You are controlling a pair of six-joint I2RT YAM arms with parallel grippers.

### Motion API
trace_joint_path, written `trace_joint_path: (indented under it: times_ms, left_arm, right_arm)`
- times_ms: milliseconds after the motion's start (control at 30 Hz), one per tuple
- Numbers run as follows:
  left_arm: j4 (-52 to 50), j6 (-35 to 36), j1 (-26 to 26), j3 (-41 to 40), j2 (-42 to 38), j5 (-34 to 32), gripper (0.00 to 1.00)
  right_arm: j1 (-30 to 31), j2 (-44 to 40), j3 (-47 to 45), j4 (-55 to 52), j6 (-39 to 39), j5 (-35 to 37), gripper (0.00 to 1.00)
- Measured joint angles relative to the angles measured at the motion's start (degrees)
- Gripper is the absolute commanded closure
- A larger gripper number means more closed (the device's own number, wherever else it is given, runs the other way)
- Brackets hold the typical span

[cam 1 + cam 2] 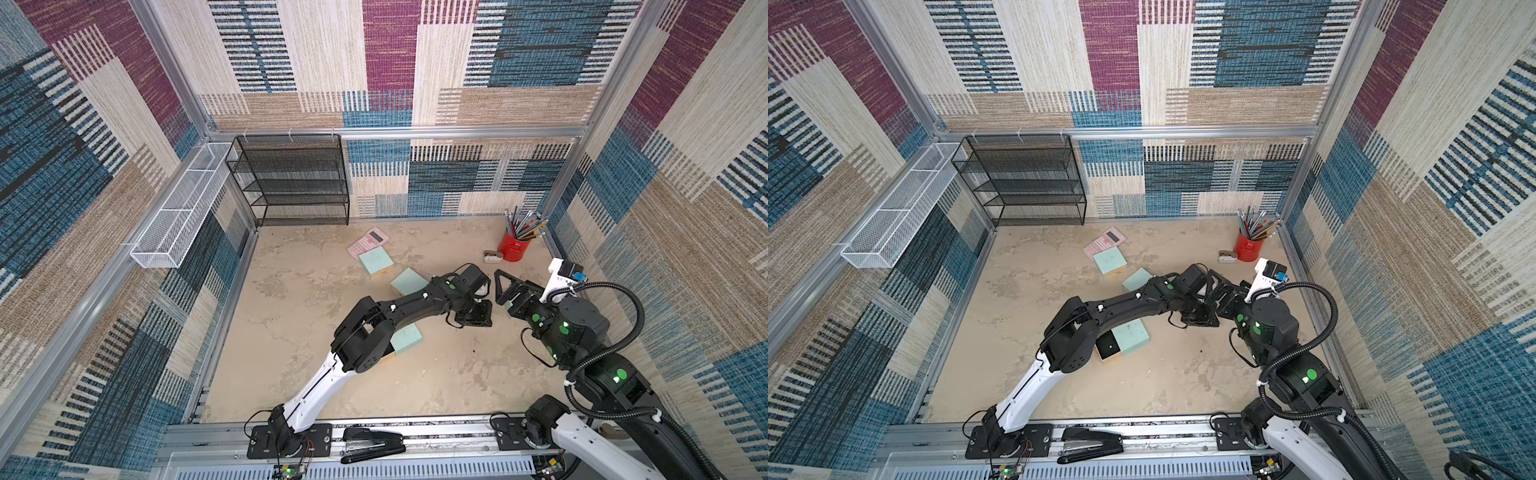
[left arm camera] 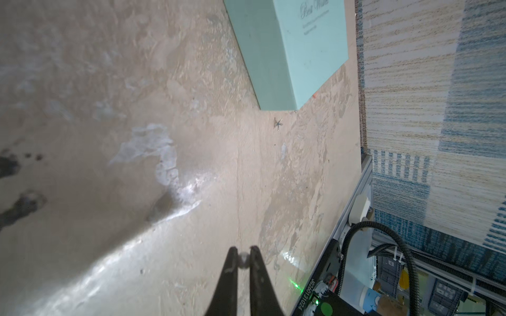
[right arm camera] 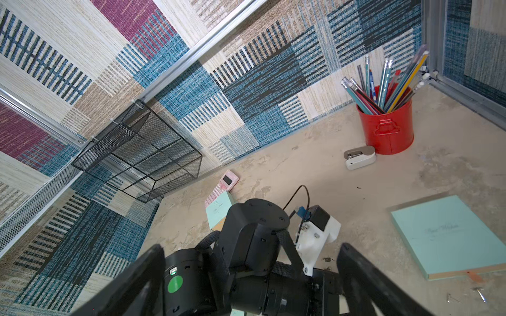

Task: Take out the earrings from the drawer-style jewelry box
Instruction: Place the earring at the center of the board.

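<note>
In the left wrist view my left gripper (image 2: 243,250) is shut on one of the earrings (image 2: 244,260), a tiny pale round stud pinched between its tips just above the beige floor. A small star-shaped earring (image 2: 278,123) lies on the floor by the corner of a mint-green box (image 2: 298,54). The drawer-style jewelry box (image 1: 1131,336) lies under the left arm, its dark-lined drawer (image 1: 1108,348) pulled out. My right gripper (image 3: 252,276) is open, close beside the left wrist (image 1: 471,286). Two small glinting pieces (image 3: 480,294) lie near the same mint box.
Two more mint boxes (image 1: 376,261) (image 1: 409,281) and a pink calculator (image 1: 368,240) lie mid-floor. A red pencil cup (image 1: 514,245) and a small white stapler (image 1: 493,257) stand at the back right. A black mesh shelf (image 1: 291,183) is at the back left, and a black stapler (image 1: 374,446) lies on the front rail.
</note>
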Motion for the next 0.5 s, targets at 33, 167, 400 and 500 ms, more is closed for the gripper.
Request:
trace_joint_path:
  times_ms: [33, 167, 400, 500]
  left_arm:
    - [-0.1, -0.3, -0.1, 0.9, 0.8, 0.0, 0.94]
    - [0.0, -1.2, -0.2, 3.5, 3.1, 0.2, 0.94]
    - [-0.1, -1.6, -0.2, 5.2, 5.3, 0.3, 0.94]
    - [0.0, -1.6, -0.2, 5.5, 5.8, 0.3, 0.94]
  right_arm:
    - [0.0, 0.0, 0.3, -0.2, -0.1, 0.0, 0.01]
    - [0.0, -0.6, 1.0, -1.2, -0.4, 0.4, 0.01]
    - [0.0, -1.3, 0.6, -2.3, -0.6, 0.3, 0.01]
    - [0.0, -1.4, 0.4, -2.4, -0.7, 0.3, 0.01]
